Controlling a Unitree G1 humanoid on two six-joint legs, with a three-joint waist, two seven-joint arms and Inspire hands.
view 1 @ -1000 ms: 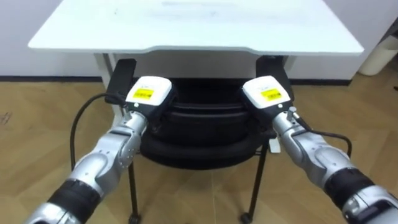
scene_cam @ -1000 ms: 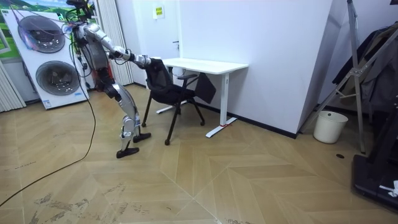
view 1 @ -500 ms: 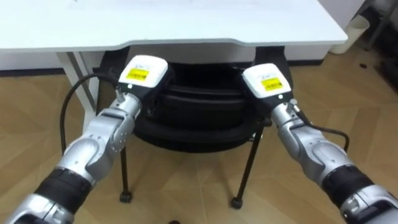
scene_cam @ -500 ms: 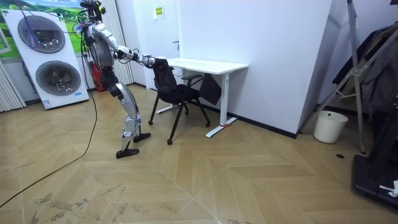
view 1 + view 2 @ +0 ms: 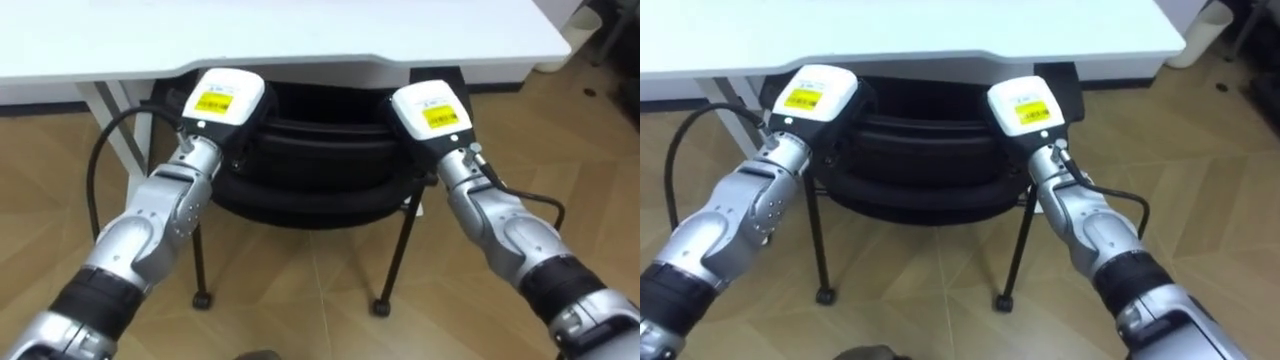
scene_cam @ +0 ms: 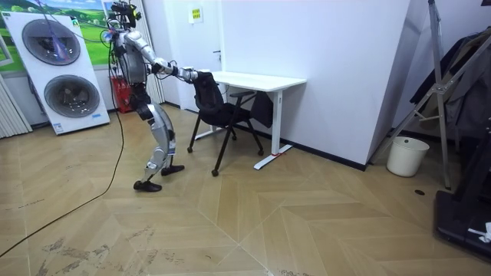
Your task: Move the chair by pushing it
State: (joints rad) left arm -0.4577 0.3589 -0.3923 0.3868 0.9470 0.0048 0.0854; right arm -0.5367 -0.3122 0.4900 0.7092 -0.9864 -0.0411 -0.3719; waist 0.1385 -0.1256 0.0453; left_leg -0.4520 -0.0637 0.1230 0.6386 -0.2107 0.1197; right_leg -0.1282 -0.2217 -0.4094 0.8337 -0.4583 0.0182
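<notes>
**Chair at the desk**

The left hand (image 5: 222,100) and the right hand (image 5: 430,110) are at the top of the back of the black chair (image 5: 318,175); their grip cannot be told. The chair is placed partly under the white desk (image 5: 300,40).

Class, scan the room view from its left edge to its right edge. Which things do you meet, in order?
Stacked washing machines → black chair → white bin → hanging dark clothes.
</notes>
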